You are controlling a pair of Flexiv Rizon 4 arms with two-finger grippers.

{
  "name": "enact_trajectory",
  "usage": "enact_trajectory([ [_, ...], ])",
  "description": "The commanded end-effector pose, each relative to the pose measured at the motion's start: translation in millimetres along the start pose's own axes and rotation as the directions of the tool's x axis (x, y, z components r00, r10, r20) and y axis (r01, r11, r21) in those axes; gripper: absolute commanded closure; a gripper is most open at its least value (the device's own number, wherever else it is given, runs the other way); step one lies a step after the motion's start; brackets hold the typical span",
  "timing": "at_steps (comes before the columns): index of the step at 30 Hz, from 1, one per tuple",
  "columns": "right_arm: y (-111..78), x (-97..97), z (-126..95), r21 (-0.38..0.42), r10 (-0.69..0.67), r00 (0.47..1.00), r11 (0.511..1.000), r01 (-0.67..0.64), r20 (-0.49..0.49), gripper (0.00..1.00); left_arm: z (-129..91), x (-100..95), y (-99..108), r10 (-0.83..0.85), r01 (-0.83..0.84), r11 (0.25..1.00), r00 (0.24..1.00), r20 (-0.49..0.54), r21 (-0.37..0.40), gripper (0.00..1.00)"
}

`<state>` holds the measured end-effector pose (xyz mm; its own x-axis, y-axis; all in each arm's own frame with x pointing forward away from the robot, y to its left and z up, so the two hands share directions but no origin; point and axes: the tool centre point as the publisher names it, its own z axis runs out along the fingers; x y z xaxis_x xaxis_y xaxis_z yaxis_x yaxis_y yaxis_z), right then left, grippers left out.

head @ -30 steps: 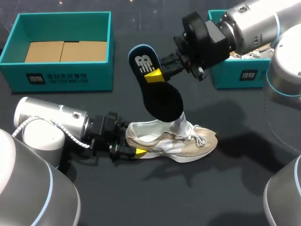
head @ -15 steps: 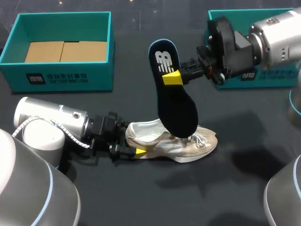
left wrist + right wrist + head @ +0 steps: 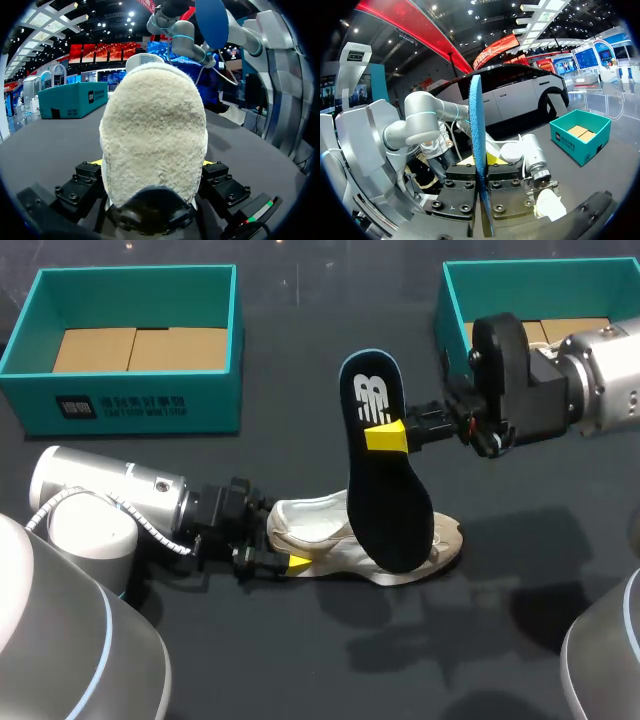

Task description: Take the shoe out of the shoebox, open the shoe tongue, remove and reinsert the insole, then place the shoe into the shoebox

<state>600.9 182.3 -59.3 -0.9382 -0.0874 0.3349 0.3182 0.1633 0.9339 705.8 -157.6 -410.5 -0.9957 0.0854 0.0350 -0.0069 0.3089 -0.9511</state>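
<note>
The insole (image 3: 385, 500) is out; the shoe (image 3: 320, 535) lies pinned on the desk (image 3: 300, 660).
Head view: my right pincer (image 3: 388, 435) pinches the insole near its heel end, toe hanging over the shoe; light and floppy, I judge. Left shoebox (image 3: 130, 405) and right shoebox (image 3: 455, 300) hold cardboard. Left wrist view: my left pincer (image 3: 152, 165) clamps the shoe's padded heel. Right wrist view: the insole (image 3: 476, 150) stands edge-on between closed fingers.

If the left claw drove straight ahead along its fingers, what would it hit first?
The shoe: its heel sits clamped in the left claw, so going on would likely just push the shoe along the table.
</note>
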Motion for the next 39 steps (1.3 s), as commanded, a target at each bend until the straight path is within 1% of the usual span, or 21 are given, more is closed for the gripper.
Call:
enact_trajectory([
  [1, -14.7, 21.6, -11, -0.044, 0.015, 0.999, 0.999, -0.014, 0.038, 1.00, 0, -0.1, 1, 0.000, 0.000, 1.000, 1.000, 0.001, -0.001, 1.00],
  [3, -15.8, 26.8, -13, -0.067, 0.020, 1.000, 0.998, -0.019, 0.020, 1.00, 0, -0.1, 1, 0.000, 0.000, 1.000, 1.000, 0.001, -0.001, 1.00],
  [22, -15.8, 26.8, -13, -0.067, 0.020, 1.000, 0.998, -0.019, 0.020, 1.00, 0, -0.1, 1, 0.000, 0.000, 1.000, 1.000, 0.001, -0.001, 1.00],
  [24, -18.4, 29.9, -17, -0.083, 0.018, 1.000, 0.996, -0.016, 0.021, 1.00, 0, -0.1, 1, 0.000, 0.000, 1.000, 1.000, 0.001, -0.001, 1.00],
  [31, -21.8, 45.1, -26, -0.101, 0.011, 0.999, 0.995, -0.007, 0.035, 1.00, 0, -0.1, 1, 0.000, 0.000, 1.000, 1.000, 0.001, -0.001, 1.00],
  [39, -26.3, 55.1, -35, -0.104, 0.055, 0.994, 0.994, -0.045, 0.095, 1.00, 0, -0.1, 1, 0.000, 0.000, 1.000, 1.000, 0.001, -0.001, 1.00],
])
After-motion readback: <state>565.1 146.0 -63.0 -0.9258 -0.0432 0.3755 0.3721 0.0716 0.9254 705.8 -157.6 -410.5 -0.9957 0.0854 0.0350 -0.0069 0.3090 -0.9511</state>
